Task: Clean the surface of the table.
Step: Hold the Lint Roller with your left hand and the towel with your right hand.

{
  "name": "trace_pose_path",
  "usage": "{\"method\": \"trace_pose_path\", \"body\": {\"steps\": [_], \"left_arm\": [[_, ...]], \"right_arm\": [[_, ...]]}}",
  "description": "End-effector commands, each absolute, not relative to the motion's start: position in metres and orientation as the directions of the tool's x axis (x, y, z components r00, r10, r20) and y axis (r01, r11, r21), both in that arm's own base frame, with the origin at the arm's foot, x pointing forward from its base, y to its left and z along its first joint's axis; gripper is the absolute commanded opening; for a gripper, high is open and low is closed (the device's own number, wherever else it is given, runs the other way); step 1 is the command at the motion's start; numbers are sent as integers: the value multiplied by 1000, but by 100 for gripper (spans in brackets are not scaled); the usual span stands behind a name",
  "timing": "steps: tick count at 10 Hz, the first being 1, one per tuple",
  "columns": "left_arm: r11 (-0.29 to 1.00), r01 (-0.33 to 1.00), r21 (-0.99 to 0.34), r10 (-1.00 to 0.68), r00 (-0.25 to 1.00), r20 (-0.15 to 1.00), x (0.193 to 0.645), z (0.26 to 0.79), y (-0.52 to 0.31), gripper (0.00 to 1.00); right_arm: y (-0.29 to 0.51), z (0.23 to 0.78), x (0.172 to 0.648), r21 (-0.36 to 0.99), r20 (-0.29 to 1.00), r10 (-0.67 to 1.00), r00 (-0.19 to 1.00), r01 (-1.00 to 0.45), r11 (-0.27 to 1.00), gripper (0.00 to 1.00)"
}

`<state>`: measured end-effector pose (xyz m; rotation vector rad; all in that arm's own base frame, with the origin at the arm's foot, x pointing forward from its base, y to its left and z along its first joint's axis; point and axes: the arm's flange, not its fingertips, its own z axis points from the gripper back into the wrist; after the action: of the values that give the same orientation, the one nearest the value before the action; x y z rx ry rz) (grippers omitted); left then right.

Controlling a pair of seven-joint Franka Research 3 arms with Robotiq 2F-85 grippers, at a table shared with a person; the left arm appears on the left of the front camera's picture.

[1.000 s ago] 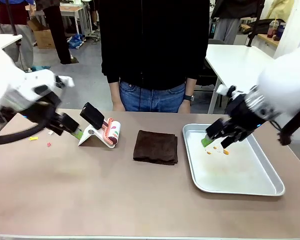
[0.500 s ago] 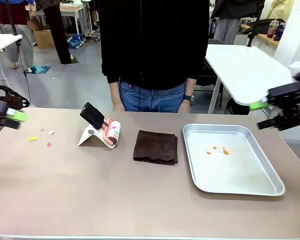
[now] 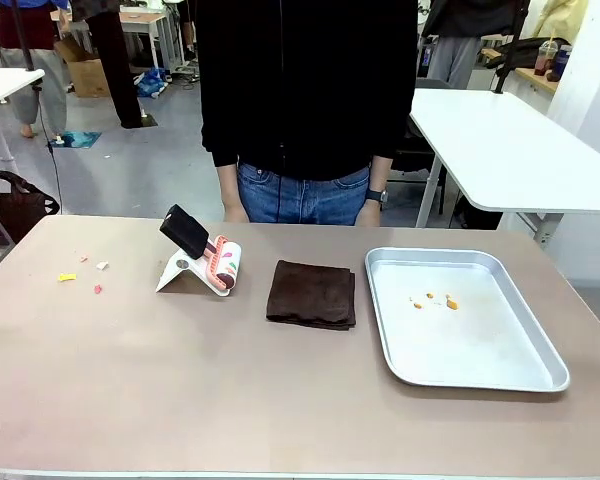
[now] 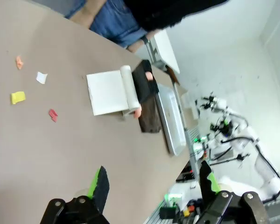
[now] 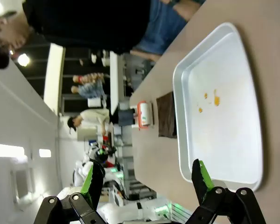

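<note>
Out past both sets of fingers, the table [image 3: 180,380] was seen lying well clear, left gripper [image 4: 153,168] and right gripper [image 5: 147,165] both spread wide, nothing gripped, coloured scraps [image 3: 67,277] scattered near its left end.

table [image 3: 230,390] 1 | tray [image 3: 540,377] 1 | cloth [image 3: 312,293] 1 | roller [image 3: 223,264] 1 | scraps [image 3: 67,277] 4 | crumbs [image 3: 451,303] 3

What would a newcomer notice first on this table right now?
The silver tray on the right side of the table stands out most, bare but for a few orange crumbs near its far end. At the middle lies a folded dark brown cloth, with a lint roller on a white stand to its left. Small coloured scraps dot the left end.
</note>
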<state>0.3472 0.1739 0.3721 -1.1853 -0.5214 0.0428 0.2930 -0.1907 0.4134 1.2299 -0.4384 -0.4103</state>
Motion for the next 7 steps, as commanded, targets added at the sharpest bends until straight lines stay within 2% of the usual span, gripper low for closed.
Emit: {"method": "trace_pose_path", "body": {"steps": [1, 2, 3, 7], "left_arm": [[381, 208, -901, 361, 864, 352, 348, 371, 163, 100], [445, 126, -886, 416, 848, 329, 345, 372, 151, 100], [379, 210, -901, 332, 878, 344, 350, 365, 172, 100], [379, 210, -901, 332, 878, 344, 350, 365, 172, 100]], "right_arm": [[-183, 390, 269, 964, 128, -567, 814, 32, 262, 100], [-182, 388, 266, 944, 185, -574, 798, 19, 331, 100], [-206, 404, 283, 960, 92, -557, 826, 74, 269, 100], [-206, 404, 283, 960, 92, -557, 826, 74, 269, 100]]}}
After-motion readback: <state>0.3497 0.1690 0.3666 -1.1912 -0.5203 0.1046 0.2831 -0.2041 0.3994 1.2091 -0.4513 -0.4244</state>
